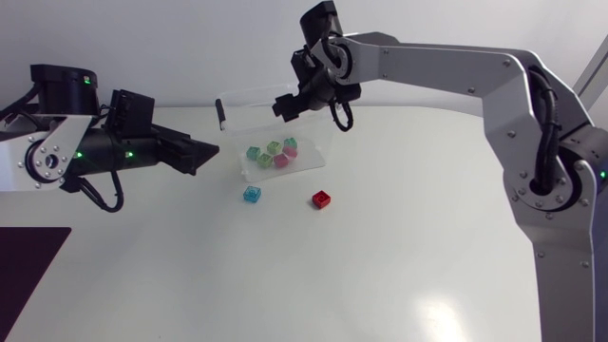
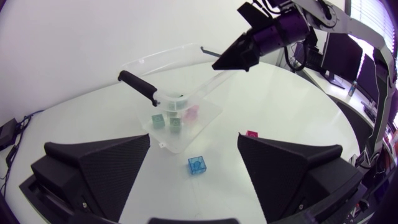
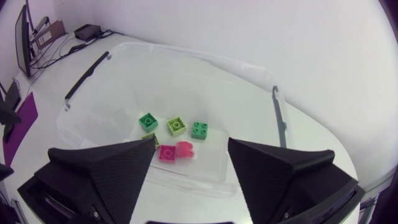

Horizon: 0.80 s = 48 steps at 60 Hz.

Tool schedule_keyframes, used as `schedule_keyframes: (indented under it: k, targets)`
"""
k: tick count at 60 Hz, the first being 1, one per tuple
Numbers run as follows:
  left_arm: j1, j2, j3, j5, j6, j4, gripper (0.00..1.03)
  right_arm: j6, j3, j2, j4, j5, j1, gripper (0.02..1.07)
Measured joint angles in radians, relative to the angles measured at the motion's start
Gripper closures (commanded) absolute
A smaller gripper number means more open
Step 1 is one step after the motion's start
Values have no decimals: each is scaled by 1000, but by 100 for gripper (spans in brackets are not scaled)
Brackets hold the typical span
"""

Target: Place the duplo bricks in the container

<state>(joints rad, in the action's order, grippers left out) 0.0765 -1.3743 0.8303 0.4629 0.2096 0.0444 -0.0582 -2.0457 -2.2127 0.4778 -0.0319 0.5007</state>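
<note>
A clear plastic container [image 1: 318,160] with black handles holds several green and pink duplo bricks [image 1: 274,152]. A blue brick [image 1: 252,194] and a red brick [image 1: 321,199] lie on the table in front of it. My right gripper [image 1: 288,106] hangs over the container's back part, open and holding nothing; under it lie green bricks [image 3: 176,125] and pink bricks [image 3: 166,153]. My left gripper [image 1: 211,150] is open just left of the container. In its own view the blue brick [image 2: 196,165] lies between the fingers, untouched, and the red brick [image 2: 252,134] peeks out beside one finger.
A dark mat [image 1: 24,271] lies at the table's front left corner. The white tabletop [image 1: 380,275] stretches bare in front of the two loose bricks.
</note>
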Motion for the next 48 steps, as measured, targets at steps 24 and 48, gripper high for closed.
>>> schedule_keyframes:
  k: [24, 48]
  targets:
    - [98, -193, -18, -22, 38, 36, 5, 10, 276, 365, -99, 1, -37, 7]
    - [180, -505, 210, -120, 34, 37, 5, 10, 724, 541, -218, 8, -38, 7]
